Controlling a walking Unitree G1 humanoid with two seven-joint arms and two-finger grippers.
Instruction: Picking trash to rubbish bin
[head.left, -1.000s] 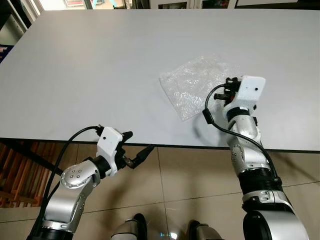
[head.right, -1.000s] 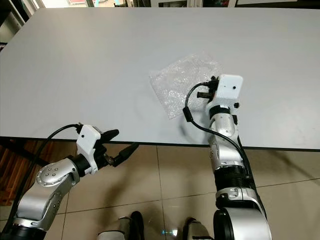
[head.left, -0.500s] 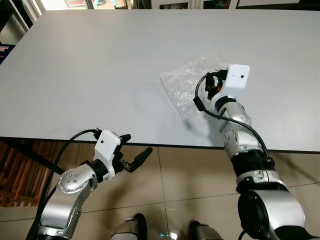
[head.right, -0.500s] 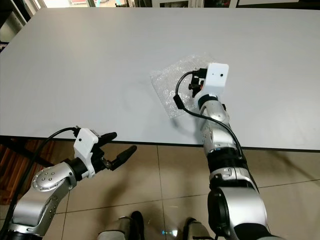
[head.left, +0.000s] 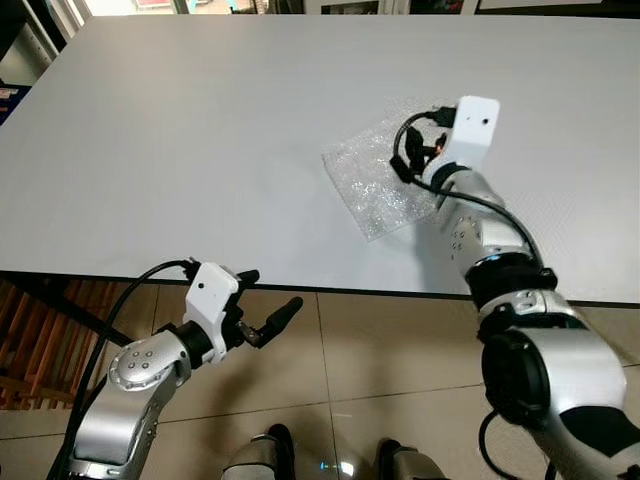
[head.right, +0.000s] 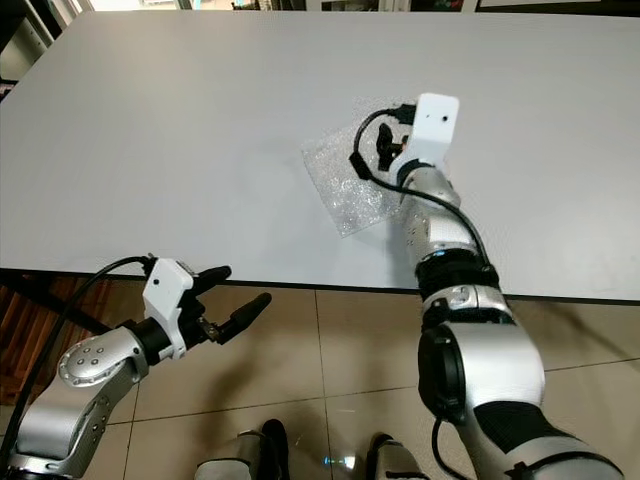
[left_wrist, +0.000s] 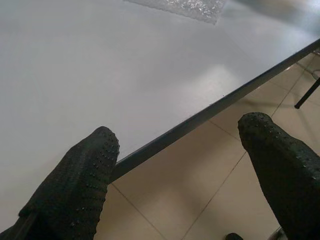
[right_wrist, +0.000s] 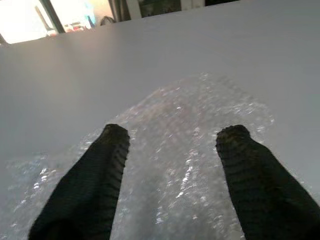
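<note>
**Over the bubble wrap: your right gripper is lined up to grab**

Over the bubble wrap sheet (head.left: 385, 182), which lies flat on the counter (head.left: 200, 130) toward its near edge, you have the right gripper (right_wrist: 172, 165) with its jaws spread wide and the clear sheet showing between the fingers (right_wrist: 90, 185). You are at the reach step of the pickup; nothing is gripped yet. Next you need to bring the jaws down onto the sheet and close on a fold of it. The film looks thin and flat, so I judge a pinch at a crumpled spot or the edge will hold better than a press on the middle. No bin shows near the sheet, so expect a carry afterwards.

Your left gripper (head.left: 268, 322) is just past the counter's near edge, well apart from the sheet, jaws open and empty.

Compared with a second ago, your right wrist has travelled from the sheet's right edge to above its far part. The sheet itself has not shifted.
</note>
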